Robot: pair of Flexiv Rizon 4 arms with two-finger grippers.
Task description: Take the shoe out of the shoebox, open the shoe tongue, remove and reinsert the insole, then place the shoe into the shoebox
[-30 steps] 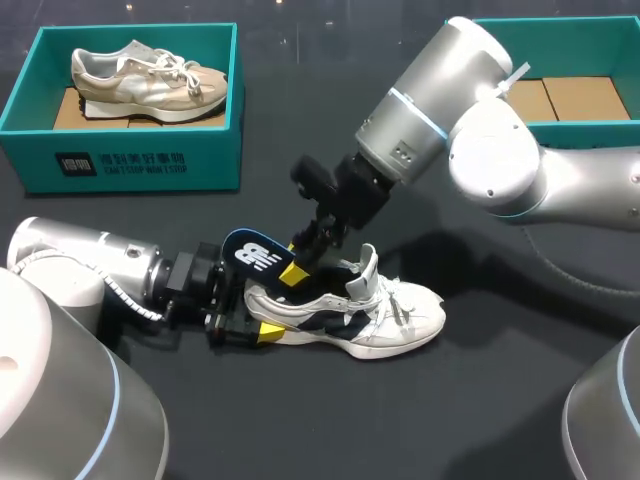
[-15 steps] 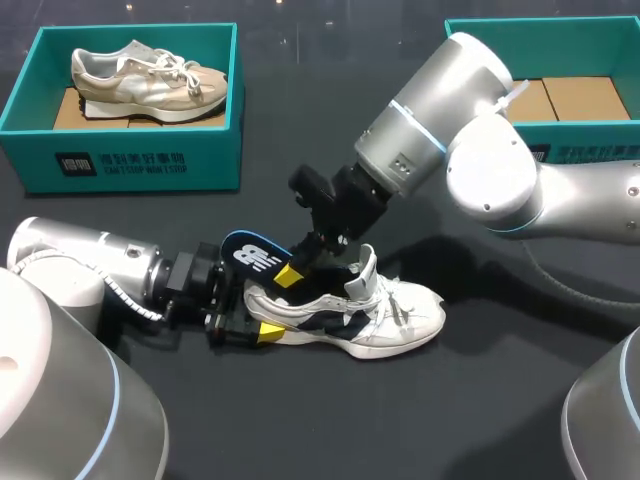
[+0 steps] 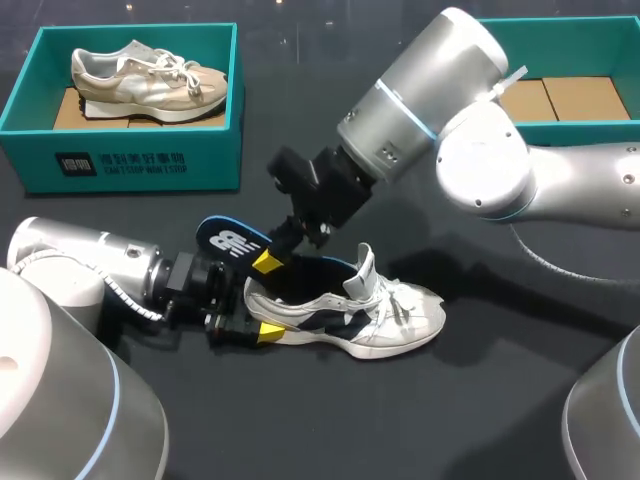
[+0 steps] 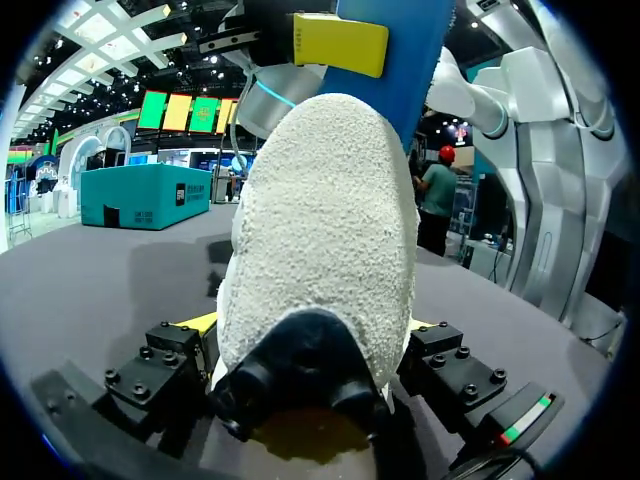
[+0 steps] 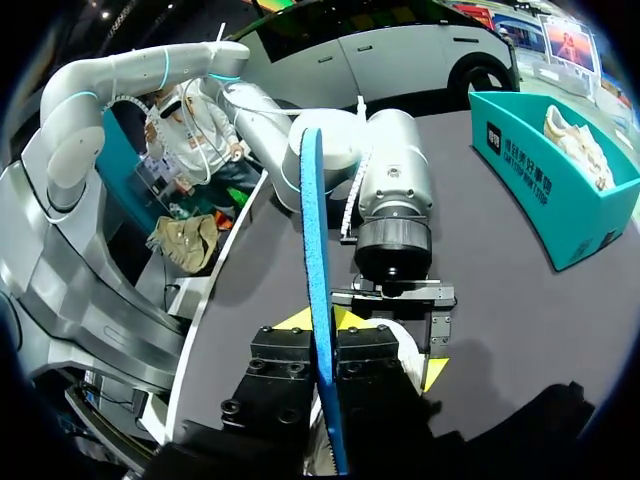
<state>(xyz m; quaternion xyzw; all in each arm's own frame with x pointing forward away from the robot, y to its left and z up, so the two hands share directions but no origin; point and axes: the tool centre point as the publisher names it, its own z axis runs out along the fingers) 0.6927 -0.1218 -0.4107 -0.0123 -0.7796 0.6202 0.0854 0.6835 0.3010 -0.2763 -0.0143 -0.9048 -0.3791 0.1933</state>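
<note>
Removal still under way, reinsertion only after it: right fingers (image 3: 267, 262) clamped on insole (image 3: 225, 243) at 10 o'clock of shoe (image 3: 350, 322), left fingers (image 3: 263, 333) clamping its heel on surface (image 3: 480, 400); reinsertion will need toe-first aiming into the opening.

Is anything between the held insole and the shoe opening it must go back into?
Nothing visible. The right gripper holds the insole above the heel of the shoe. The insole's front part is still in the opening, the tongue stands up toward the toe, and the left gripper clamps the heel from outside.
</note>
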